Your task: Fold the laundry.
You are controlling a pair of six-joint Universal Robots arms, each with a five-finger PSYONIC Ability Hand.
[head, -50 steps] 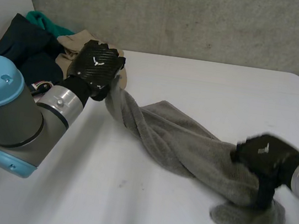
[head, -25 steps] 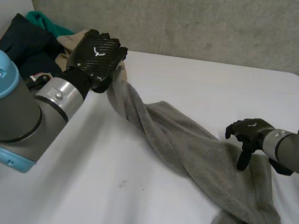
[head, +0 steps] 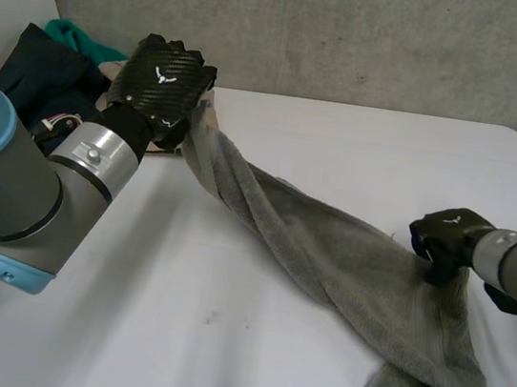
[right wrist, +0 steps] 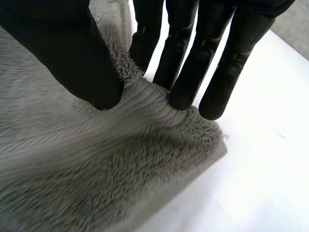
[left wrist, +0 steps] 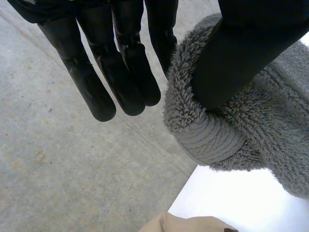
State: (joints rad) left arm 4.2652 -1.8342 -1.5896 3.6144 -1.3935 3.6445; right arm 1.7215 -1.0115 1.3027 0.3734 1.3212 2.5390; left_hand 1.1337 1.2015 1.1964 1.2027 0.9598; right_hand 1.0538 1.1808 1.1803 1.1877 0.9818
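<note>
Head view, from the left: a heap of unfolded laundry [head: 44, 77] sits at the upper left of the frame, on the table's [head: 342, 148] corner. I count three pieces showing in it, a dark garment [head: 33, 85], a teal one [head: 74, 33] and a beige one [head: 111, 67]; more may lie underneath.

Just right of the heap the left hand [head: 163, 84] is raised. The left wrist view shows its thumb [left wrist: 241, 53] pressing the hemmed end of the single grey towel [head: 327, 251] against otherwise straight fingers [left wrist: 125, 72], so it has that end pinched.

From there the towel runs down toward the lower right as a twisted rope, and its far end lies bunched on the table at the lower right. At mid right the right hand [head: 444, 244] is clamped on the towel's edge, thumb [right wrist: 67, 53] on top and fingertips [right wrist: 193, 72] on the hem.

The job looks barely begun. The one towel is gripped at two points but is neither untwisted nor spread flat, and no fold is made. The heap remains untouched. In all there are one towel, one heap, two hands and one table.
</note>
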